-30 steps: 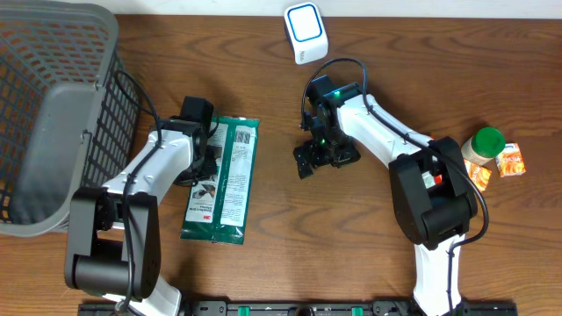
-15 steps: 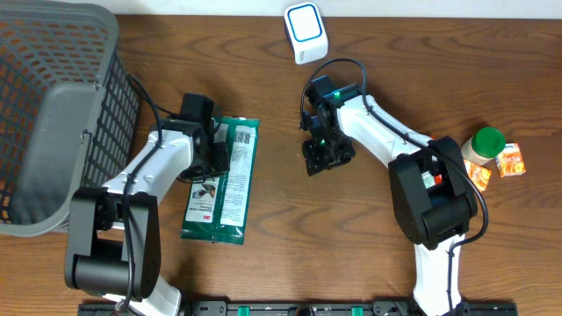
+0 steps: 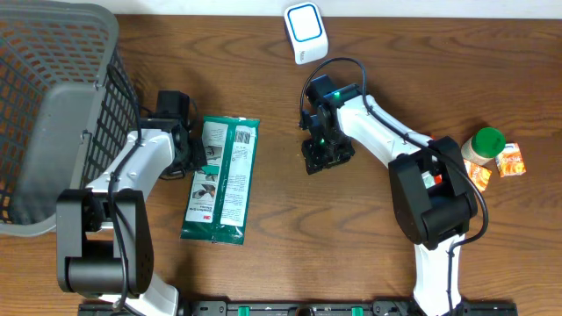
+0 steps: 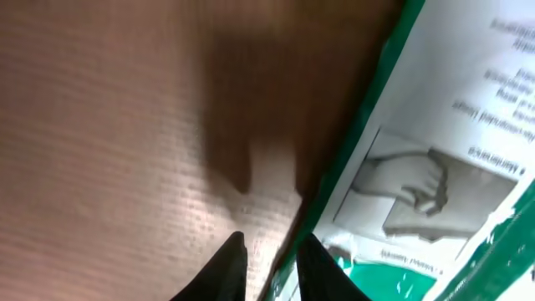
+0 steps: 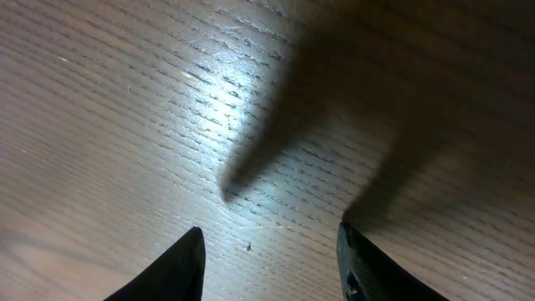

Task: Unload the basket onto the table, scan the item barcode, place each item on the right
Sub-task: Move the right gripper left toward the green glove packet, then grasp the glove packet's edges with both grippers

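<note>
Pinching the pack (image 3: 221,180) edge with narrow left gripper (image 4: 266,263) (no hold yet) would risk slipping; right gripper (image 5: 269,259), half-open beside pack, empty.

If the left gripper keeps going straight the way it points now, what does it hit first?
Most likely the green-edged packet: the left gripper sits low over the table, fingertips straddling the packet's near edge. Depth is unclear, so it may meet the wood first.

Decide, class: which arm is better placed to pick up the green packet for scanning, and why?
Probably left. Its tool sits at the green packet edge, fingers nearly closed; the right tool hangs over bare table, farther away.
</note>
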Available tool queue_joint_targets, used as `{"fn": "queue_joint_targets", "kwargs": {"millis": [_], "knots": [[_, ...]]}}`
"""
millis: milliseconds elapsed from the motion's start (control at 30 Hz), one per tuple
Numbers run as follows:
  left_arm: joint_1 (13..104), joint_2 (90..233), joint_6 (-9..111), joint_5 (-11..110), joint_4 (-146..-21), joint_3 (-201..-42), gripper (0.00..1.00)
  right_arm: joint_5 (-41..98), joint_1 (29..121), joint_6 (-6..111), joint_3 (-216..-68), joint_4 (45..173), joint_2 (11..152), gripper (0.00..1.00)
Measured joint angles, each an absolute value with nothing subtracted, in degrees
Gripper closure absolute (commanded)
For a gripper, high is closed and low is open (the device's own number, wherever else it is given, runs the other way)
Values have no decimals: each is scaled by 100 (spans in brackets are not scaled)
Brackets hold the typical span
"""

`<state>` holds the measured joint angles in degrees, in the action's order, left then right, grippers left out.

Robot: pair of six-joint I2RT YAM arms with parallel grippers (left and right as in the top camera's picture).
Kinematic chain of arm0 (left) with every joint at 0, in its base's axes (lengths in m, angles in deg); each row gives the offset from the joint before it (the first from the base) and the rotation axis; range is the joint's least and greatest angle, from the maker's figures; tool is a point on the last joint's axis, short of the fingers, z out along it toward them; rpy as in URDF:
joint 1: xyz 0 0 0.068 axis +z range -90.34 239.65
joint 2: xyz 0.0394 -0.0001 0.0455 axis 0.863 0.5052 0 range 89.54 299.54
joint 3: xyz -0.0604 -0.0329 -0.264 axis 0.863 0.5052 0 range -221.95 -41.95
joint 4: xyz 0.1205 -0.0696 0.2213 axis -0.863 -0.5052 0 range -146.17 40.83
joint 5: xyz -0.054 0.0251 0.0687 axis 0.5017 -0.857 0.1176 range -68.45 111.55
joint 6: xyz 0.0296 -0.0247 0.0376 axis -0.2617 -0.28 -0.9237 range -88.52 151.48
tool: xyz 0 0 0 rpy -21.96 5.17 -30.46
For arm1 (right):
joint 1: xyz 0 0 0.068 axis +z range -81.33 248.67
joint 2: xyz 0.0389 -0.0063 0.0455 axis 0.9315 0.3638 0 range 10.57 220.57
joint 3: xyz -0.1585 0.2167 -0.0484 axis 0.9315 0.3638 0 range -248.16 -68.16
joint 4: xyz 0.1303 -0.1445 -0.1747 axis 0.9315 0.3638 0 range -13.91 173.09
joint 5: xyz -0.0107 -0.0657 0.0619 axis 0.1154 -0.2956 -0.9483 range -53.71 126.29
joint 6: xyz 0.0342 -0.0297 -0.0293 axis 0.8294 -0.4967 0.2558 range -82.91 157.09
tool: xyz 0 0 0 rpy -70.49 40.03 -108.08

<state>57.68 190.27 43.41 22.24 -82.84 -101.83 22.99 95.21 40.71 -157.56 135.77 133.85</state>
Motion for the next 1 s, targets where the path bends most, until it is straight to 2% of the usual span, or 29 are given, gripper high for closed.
{"fn": "queue_joint_targets", "kwargs": {"millis": [267, 500, 533, 600, 700, 833, 933, 1000], "knots": [[5768, 19254, 4480, 2217, -8173, -10061, 76, 2301, 9521, 4069, -15756, 13549, 13385, 55], [5755, 19293, 4690, 2914, -8170, -10030, 76, 2301, 9521, 4069, -15756, 13540, 13385, 57], [5735, 19291, 4701, 3024, -8170, -10024, 77, 2301, 9521, 4069, -15756, 13540, 13385, 59], [5665, 19287, 4719, 3223, -8170, -10010, 76, 2299, 9521, 4067, -15756, 13540, 13385, 76], [5484, 19287, 4756, 3467, -8168, -9997, 76, 2232, 9521, 4065, -15754, 13514, 13385, 88], [5217, 19287, 4780, 3649, -8168, -9978, 76, 1816, 9521, 4259, -15754, 13387, 13385, 84], [5022, 19287, 4780, 3714, -8168, -9975, 76, 1547, 9521, 4410, -15746, 13370, 13385, 71], [4909, 19287, 4782, 3760, -8166, -9969, 76, 1449, 9521, 4478, -15713, 13365, 13385, 68]]}}
